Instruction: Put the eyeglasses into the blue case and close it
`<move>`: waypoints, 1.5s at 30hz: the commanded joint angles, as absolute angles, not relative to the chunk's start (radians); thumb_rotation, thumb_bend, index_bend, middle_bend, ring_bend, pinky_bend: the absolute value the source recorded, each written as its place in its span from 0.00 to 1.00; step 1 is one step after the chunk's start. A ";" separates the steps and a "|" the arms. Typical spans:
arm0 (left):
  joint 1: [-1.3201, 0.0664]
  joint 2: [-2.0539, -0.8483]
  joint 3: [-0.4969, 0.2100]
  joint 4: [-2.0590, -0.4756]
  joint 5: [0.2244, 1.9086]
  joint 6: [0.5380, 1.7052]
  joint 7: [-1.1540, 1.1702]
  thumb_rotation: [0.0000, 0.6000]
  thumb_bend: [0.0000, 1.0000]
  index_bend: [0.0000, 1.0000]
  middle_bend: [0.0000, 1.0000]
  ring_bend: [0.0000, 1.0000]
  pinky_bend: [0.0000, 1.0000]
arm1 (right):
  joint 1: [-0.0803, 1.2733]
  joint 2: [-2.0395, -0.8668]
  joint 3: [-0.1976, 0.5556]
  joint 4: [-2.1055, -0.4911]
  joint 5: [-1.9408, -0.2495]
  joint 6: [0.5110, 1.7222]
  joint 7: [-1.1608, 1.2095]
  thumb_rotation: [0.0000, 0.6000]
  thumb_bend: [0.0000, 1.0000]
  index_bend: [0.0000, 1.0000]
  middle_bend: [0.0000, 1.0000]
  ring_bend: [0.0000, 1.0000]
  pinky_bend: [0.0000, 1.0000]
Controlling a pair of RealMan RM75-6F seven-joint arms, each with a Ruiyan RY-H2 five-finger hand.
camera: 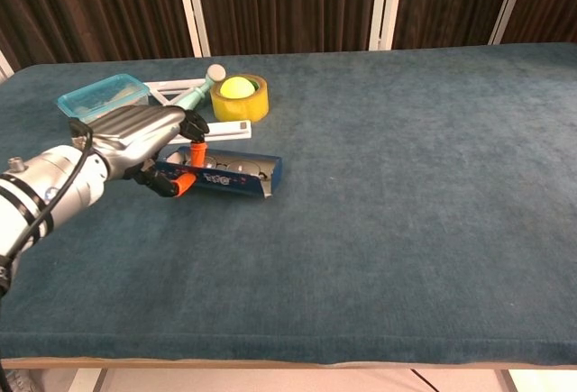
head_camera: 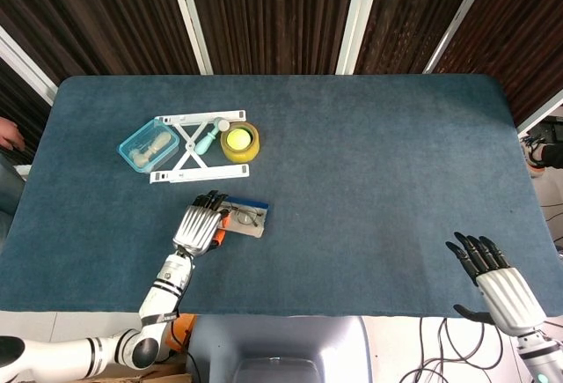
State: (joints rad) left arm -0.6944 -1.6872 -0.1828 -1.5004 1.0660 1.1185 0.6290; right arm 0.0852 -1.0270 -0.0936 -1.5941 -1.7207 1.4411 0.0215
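The blue case (head_camera: 253, 218) (camera: 236, 174) lies open on the table's left half, near the front. The eyeglasses (head_camera: 245, 217) (camera: 223, 168) rest in it, my left hand's orange fingertips at the case's left end. My left hand (head_camera: 200, 225) (camera: 142, 134) covers that end, fingers curled over the top and thumb below. My right hand (head_camera: 493, 284) hovers open at the front right edge of the table, far from the case, and shows only in the head view.
Behind the case stand a clear blue box (head_camera: 148, 145) (camera: 102, 95), a white folding stand (head_camera: 199, 159), a teal-handled tool (head_camera: 206, 141) and a yellow tape roll (head_camera: 240, 142) (camera: 240, 97). The dark blue table (head_camera: 378, 172) stretches right.
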 commanded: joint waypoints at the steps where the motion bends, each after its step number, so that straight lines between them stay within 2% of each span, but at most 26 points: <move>1: -0.687 -1.645 -0.193 -1.556 1.024 1.115 0.652 1.00 0.50 0.62 0.17 0.10 0.21 | 0.087 -1.028 -0.094 -1.595 -1.720 1.437 0.017 1.00 0.23 0.00 0.00 0.00 0.00; 8: -0.730 -1.640 -0.228 -1.571 0.914 1.081 0.716 1.00 0.48 0.61 0.16 0.10 0.21 | 0.088 -1.030 -0.092 -1.596 -1.715 1.434 0.014 1.00 0.23 0.00 0.00 0.00 0.00; 14: -0.780 -1.693 -0.248 -1.534 0.837 1.073 0.757 1.00 0.48 0.61 0.16 0.10 0.21 | 0.090 -1.030 -0.091 -1.597 -1.711 1.429 0.013 1.00 0.23 0.00 0.00 0.00 0.00; 45: -0.913 -1.758 -0.312 -1.419 0.657 1.088 0.797 1.00 0.53 0.60 0.17 0.10 0.21 | 0.092 -1.025 -0.086 -1.598 -1.700 1.430 0.029 1.00 0.23 0.00 0.00 0.00 0.00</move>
